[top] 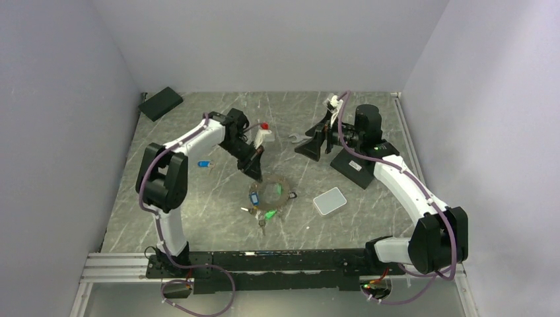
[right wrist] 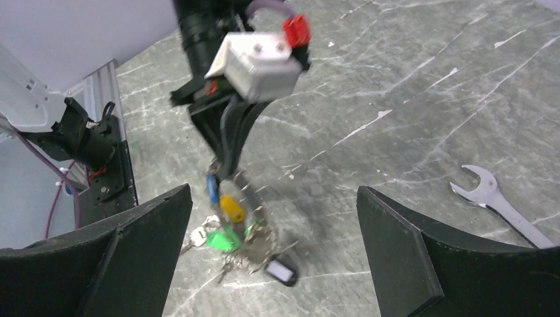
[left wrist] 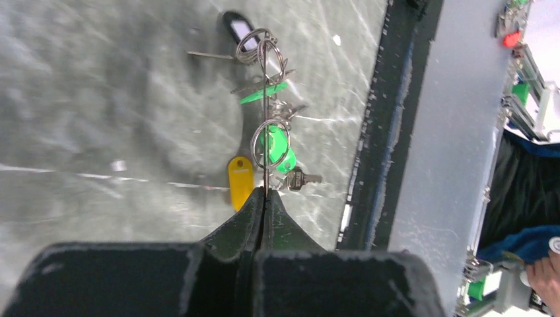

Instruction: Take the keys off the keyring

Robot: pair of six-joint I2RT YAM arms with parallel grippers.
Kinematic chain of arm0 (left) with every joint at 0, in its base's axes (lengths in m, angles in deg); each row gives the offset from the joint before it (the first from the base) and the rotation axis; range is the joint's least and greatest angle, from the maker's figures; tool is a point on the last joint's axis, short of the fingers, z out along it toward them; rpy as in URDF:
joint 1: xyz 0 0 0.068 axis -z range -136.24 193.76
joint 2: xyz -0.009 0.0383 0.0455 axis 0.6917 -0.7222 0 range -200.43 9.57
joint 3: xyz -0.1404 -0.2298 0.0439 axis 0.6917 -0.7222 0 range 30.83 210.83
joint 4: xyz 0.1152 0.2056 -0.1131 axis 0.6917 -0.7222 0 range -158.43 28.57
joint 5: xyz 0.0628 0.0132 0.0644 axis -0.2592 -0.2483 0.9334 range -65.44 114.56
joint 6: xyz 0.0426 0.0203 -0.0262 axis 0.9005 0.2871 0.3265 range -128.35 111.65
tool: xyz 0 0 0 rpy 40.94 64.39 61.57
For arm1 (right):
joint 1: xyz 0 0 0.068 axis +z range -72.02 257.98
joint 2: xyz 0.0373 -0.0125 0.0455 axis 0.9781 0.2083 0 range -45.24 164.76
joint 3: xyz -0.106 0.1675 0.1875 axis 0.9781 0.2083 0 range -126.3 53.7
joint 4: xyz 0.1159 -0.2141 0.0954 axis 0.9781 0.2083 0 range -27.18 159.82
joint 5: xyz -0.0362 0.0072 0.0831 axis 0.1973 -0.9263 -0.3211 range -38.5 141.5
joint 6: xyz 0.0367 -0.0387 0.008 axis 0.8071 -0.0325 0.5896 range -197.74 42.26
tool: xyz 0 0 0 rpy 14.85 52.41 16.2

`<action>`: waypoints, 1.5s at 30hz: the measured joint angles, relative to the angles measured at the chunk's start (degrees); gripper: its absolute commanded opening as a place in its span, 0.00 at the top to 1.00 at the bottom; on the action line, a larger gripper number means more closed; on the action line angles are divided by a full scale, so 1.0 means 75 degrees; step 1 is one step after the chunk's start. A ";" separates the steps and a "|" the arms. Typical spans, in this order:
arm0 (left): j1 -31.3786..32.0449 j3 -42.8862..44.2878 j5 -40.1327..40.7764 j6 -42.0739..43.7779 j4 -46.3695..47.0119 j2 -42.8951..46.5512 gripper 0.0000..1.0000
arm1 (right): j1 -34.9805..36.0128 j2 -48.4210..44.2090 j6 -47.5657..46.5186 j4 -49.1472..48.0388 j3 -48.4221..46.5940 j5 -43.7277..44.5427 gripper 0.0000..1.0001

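Keyring (left wrist: pixel 265 105) pinched by left end effector (left wrist: pixel 264 198), loose blue-tagged key (top: pixel 205 164) only overhead

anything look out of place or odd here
One blue-tagged key lies alone on the table, apart from the keyring that the left gripper pinches. A wrench lies loose too. Nothing looks damaged.

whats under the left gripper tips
The shut left gripper pinches the keyring. Strung below it are keys with a yellow tag, green tag and black tag, over the table. The bit of ring between the fingers is hidden.
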 measured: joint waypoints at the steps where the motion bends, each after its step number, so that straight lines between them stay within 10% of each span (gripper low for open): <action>1: -0.0111 0.0146 0.0000 0.0032 0.0017 -0.0128 1.00 | -0.0003 0.0000 -0.0003 0.0000 0.0029 -0.0041 0.00; 19: -0.1198 0.1938 -0.0356 0.0740 -0.0347 -0.2250 0.96 | -0.0012 0.0201 -0.0009 0.0003 0.0073 -0.0315 0.00; 35: -0.1708 0.2955 0.1492 0.0560 0.0312 -0.2684 0.41 | -0.0026 0.0315 -0.0160 0.0093 0.0087 -0.0221 0.00; 39: -0.2014 0.2990 0.1985 0.0216 0.0595 -0.2052 0.02 | -0.0105 0.0312 -0.0388 0.0414 0.0076 -0.0044 0.00; 45: -0.2524 0.2565 0.2492 -0.0309 0.0994 -0.0402 0.01 | -0.0271 0.0128 -0.0720 0.1005 -0.0003 0.0283 0.00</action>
